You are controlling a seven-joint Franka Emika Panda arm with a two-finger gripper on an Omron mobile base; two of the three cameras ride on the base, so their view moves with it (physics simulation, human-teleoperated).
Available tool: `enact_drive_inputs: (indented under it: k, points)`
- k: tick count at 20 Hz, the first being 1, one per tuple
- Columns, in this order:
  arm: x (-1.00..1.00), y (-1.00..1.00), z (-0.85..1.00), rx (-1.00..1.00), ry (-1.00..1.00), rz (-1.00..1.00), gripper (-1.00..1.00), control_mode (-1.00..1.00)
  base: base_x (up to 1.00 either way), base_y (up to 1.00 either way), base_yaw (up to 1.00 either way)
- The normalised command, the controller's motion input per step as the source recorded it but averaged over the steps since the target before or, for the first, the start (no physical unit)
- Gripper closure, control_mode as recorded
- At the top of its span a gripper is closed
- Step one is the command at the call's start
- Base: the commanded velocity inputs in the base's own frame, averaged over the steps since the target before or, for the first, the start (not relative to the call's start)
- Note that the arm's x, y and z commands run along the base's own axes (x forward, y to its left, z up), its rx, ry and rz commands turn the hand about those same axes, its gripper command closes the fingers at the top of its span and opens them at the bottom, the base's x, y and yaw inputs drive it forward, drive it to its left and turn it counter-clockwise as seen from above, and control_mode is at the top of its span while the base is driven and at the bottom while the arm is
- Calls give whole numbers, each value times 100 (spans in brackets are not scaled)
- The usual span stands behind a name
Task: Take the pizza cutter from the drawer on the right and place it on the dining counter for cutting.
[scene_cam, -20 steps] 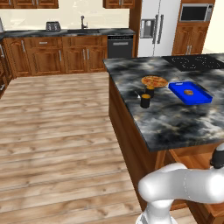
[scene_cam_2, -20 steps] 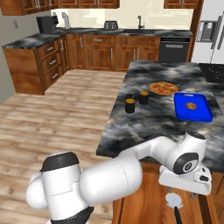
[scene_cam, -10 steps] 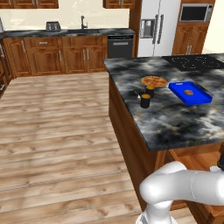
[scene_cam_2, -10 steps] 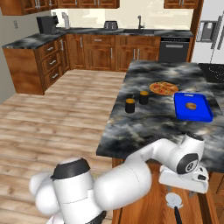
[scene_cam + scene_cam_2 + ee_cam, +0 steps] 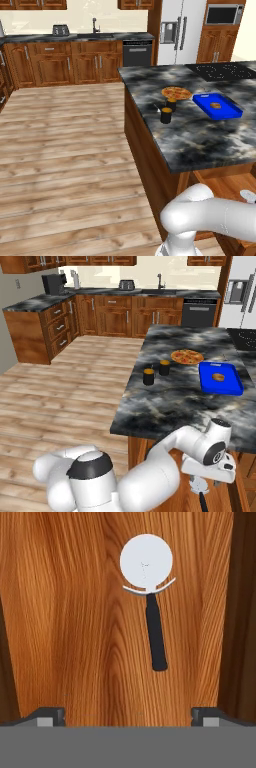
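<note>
From the left base view, the reddish-brown wooden drawer [image 5: 227, 187] stands open under the dark marbled stone table [image 5: 200, 130]. In the right base view, our tool [image 5: 207, 482] hangs over that drawer. In the hand view, the silver-wheeled, black-handled pizza cutter [image 5: 150, 597] lies flat on the drawer floor, our tool spread wide and empty above it. We judge this the reach step; next we must descend and straddle the handle.

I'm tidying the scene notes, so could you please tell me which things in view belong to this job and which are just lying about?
Belongs to the job:
- pizza cutter with silver-white wheel and black handle
- open reddish-brown wooden drawer
- dark marbled stone dining counter
- open pincer

Just lying about:
- round orange pizza
- blue tray
- two dark cylindrical shakers
</note>
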Motion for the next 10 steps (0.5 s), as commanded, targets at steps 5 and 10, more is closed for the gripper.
enact_drive_inputs:
  k: [5, 10]
  points:
    - [7, 1, -38, -2, -12, 0, -100, -100, 0, 0, 0]
    - [7, 0, -6, 0, -2, 0, -100, -100, 0, 0, 0]
